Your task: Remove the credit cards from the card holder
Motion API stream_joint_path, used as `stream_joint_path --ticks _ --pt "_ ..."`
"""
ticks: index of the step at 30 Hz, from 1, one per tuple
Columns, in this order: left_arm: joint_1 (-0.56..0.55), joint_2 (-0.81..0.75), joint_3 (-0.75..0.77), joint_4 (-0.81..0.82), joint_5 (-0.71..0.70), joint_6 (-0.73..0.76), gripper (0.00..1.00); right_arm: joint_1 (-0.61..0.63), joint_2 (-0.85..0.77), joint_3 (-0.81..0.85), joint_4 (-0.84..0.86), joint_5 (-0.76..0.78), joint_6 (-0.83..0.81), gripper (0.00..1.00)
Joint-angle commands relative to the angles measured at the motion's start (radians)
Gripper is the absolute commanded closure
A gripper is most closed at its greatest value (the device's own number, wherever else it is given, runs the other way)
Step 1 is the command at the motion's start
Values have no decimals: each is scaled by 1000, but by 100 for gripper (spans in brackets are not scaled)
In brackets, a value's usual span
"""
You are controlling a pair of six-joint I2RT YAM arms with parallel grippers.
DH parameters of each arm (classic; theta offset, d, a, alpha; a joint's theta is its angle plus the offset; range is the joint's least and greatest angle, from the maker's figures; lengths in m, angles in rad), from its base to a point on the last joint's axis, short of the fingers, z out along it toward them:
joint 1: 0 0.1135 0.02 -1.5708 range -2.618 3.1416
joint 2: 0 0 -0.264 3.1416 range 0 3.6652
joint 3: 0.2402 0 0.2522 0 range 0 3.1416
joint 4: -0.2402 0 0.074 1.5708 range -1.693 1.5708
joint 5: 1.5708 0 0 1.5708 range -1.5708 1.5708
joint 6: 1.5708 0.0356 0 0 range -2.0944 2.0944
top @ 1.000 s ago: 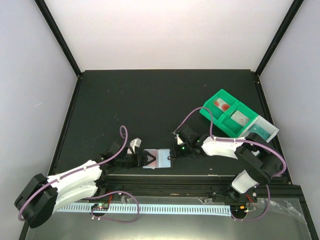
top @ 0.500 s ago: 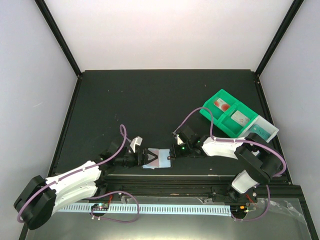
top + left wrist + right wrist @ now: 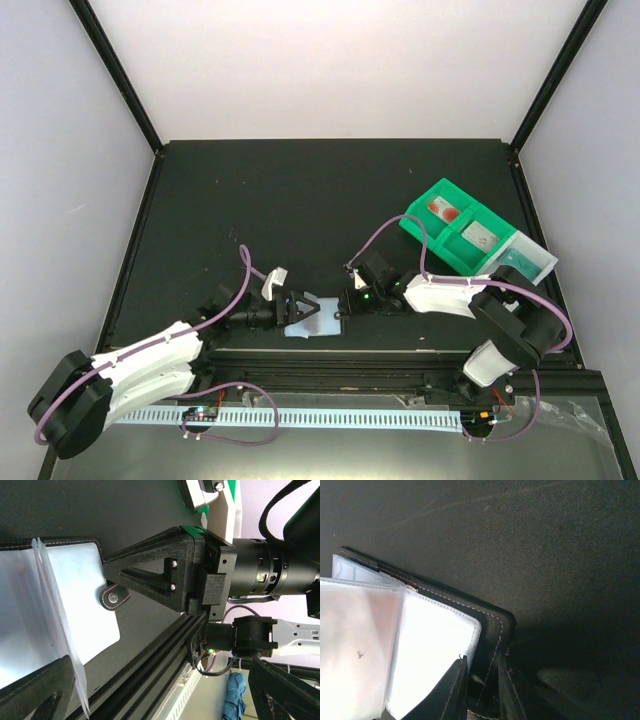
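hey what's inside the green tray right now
The green tray holds three cards, one per compartment: a white card with red marks, a pale grey card, and a teal card in the clear end section. Anything underneath them is covered.

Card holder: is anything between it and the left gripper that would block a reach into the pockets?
Nothing visible does. The left gripper hangs open right over the left half of the card holder, with only its clear pocket sheets beneath. The right gripper pinches the holder's right edge, off to the side.
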Motion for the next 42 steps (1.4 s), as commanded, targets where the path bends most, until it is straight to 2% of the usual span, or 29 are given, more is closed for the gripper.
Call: stream_joint_path --ticks 1,7,13,17,20,30,35,38,42 --pt "-3 22 24 59 22 -18 3 9 -4 -27 -51 37 4 81" --pt "-15 51 37 68 25 -18 3 9 -56 -9 -122 77 -2 75" --pt "-26 51 44 69 17 -23 3 9 -141 4 -151 49 18 70" --pt "-31 52 46 63 9 -19 10 9 -195 3 -139 33 38 69" --pt "-34 56 43 50 -4 -5 19 10 -206 -4 -92 -3 58 68" --pt "-39 87 35 13 -46 35 64 51 -108 -17 74 -118 113 69" --pt "-40 103 37 -14 -64 57 81 64 -74 -12 105 -130 126 69" --pt "-40 122 37 -9 -63 66 96 65 -68 -10 111 -137 128 68" --pt "-42 137 37 1 -62 66 98 65 -85 -15 112 -129 135 65"
